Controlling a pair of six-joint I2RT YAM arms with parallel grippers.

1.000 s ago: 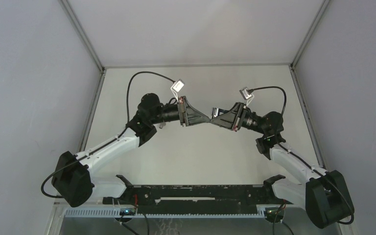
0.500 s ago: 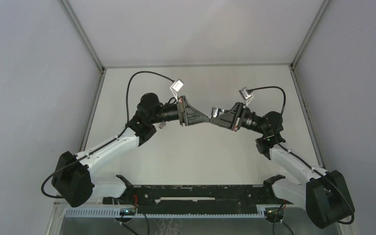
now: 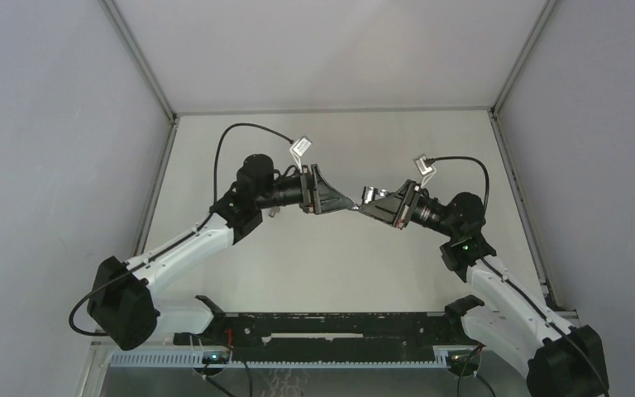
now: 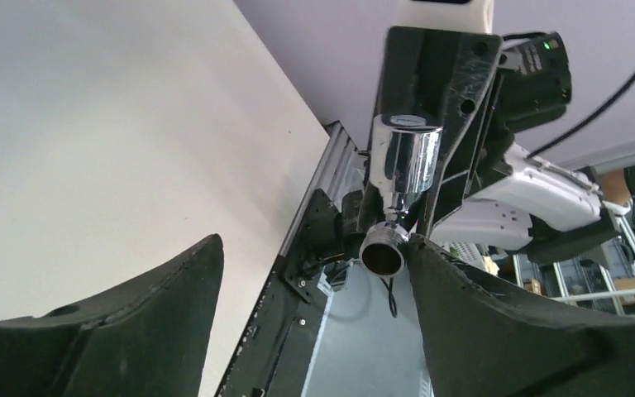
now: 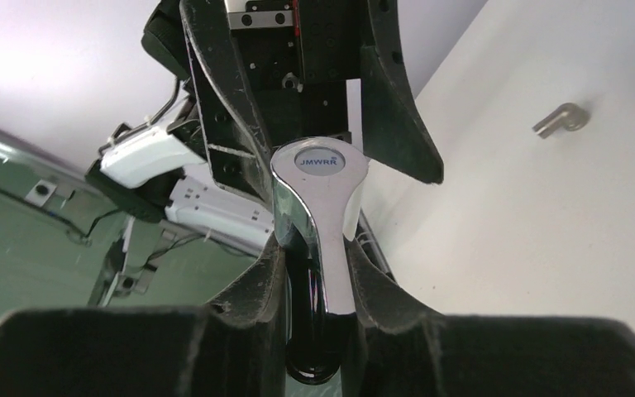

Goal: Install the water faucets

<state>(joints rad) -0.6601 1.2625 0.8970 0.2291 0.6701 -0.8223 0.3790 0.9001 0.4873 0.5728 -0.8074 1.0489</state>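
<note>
Pale grey walls close round the white bench [image 3: 331, 265], and both arms meet above its middle. The right claw [image 5: 318, 248] is pinching a chrome faucet [image 5: 314, 190] with a JMWRR cap. The left claw [image 4: 314, 248] stands spread wide, the faucet's round mouth just beside one finger [image 4: 479, 314]. A small bent silver piece [image 5: 560, 120] lies on the bench, upper right of the right wrist view.

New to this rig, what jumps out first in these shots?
The two grippers meet nose to nose above mid-table: the right gripper is clamped on a chrome faucet whose handle cap reads JMWRR, facing the open left gripper. A small bent silver fitting lies on the white table.
</note>
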